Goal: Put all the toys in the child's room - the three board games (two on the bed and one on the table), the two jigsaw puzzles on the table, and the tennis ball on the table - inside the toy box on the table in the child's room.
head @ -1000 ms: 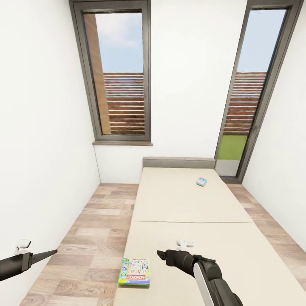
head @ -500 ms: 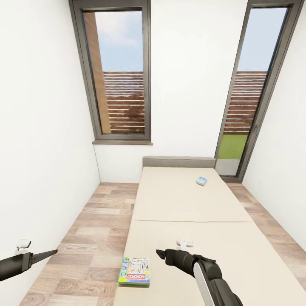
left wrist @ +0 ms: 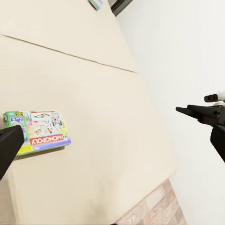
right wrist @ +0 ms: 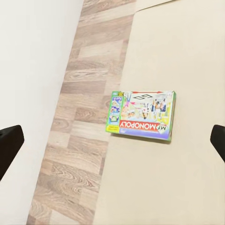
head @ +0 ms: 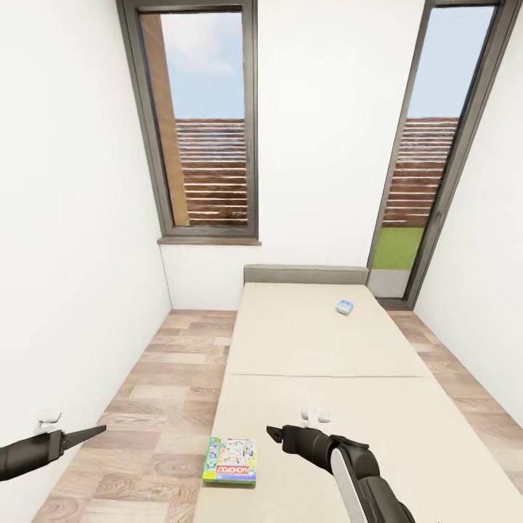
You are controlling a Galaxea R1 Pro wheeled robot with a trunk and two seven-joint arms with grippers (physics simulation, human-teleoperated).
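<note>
The Monopoly game (head: 230, 461) lies flat on the near left corner of the bed (head: 327, 363), label side up, its short end close to the mattress edge above the floor (head: 167, 378); from that spot it is judged to be the easier of the 2 games on the bed to reach. Going left to right in the head view, the left gripper (head: 86, 434) is held low over the floor beside the wall, well apart from the bed, and is judged to be parked out of the way. Its fingers look closed to a point there, but its wrist view shows 2 dark fingers at opposite edges, so it is spread open. Next comes the game, then the right gripper (head: 274, 434), held above the mattress just beside the box and pointed towards it, empty. In its wrist view 2 dark fingertips (right wrist: 9, 140) sit at opposite edges with the game (right wrist: 143, 115) between them, so the jaws are judged to be spread wide for a grasp from above. A small white part is mounted on that gripper; what it is cannot be made out. Further back, on the right, a small blue box (head: 344, 307) rests near the headboard (head: 305, 274), its print too small to read.
</note>
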